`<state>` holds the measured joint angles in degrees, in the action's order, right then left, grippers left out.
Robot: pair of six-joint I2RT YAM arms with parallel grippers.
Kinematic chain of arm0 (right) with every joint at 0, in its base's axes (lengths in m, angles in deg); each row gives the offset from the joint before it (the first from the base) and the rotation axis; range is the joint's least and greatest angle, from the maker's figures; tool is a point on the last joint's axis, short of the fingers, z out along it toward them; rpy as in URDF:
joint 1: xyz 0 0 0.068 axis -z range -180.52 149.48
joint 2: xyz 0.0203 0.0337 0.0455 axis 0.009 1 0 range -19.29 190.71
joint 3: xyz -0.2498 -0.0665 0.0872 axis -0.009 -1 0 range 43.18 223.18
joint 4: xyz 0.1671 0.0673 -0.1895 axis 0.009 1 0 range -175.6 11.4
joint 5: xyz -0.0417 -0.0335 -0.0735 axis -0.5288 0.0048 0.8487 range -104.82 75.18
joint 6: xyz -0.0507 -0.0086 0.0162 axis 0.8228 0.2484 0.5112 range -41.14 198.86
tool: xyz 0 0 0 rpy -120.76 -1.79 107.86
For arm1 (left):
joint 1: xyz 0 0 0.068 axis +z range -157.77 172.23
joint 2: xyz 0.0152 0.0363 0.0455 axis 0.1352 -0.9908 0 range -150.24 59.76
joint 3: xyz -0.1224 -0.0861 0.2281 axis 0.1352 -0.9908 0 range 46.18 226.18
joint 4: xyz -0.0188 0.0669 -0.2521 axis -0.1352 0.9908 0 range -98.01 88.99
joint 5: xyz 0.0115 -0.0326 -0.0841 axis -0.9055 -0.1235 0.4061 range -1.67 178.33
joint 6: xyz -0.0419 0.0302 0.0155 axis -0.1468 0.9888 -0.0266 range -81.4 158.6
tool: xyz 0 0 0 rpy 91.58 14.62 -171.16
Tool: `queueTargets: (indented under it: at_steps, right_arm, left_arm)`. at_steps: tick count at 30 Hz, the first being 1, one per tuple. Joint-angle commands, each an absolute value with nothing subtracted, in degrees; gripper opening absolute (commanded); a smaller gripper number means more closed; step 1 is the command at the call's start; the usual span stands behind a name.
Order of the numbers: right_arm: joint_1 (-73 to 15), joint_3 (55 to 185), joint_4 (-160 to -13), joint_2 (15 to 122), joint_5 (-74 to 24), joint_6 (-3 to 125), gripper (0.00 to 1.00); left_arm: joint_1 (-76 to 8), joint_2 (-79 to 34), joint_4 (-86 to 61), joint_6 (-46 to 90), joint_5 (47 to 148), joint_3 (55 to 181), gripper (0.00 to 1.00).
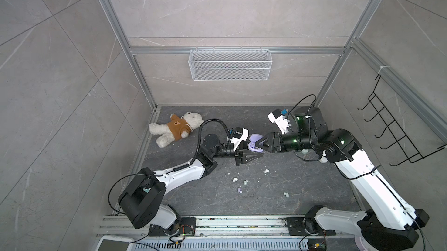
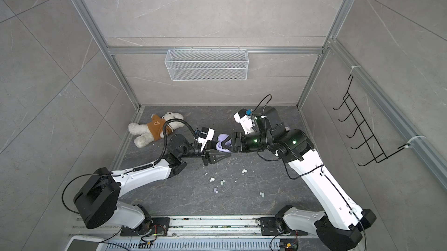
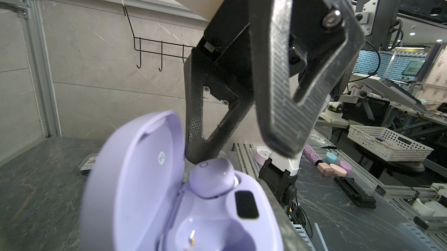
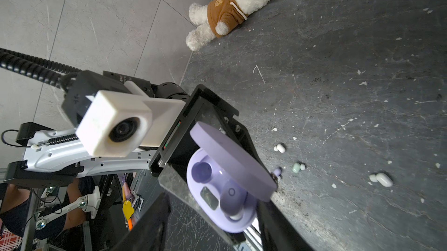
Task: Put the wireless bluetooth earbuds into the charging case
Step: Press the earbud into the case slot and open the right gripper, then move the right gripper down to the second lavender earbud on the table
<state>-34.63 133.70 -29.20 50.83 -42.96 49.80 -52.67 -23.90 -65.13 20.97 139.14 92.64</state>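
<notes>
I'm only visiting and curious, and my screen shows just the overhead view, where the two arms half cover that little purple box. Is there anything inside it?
Observer: Yes. The left wrist view shows the charging case open, with one lilac earbud seated in a well.
Operator: And the well beside it?
Observer: The second well is empty; its metal contact shows bare.
Operator: Is the right arm gripping that bud?
Observer: No. The jaws of the right arm stand open above it, not closed on it.
</notes>
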Motion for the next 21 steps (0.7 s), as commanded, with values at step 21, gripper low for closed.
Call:
queueTargets:
  at_steps: [21]
  right_arm:
    - [-36.3, 110.51, -36.45, 40.32, -37.24, 38.7, 0.66]
  left_arm:
    - [-48.64, -0.24, -50.46, 26.16, 131.01, 79.69, 0.28]
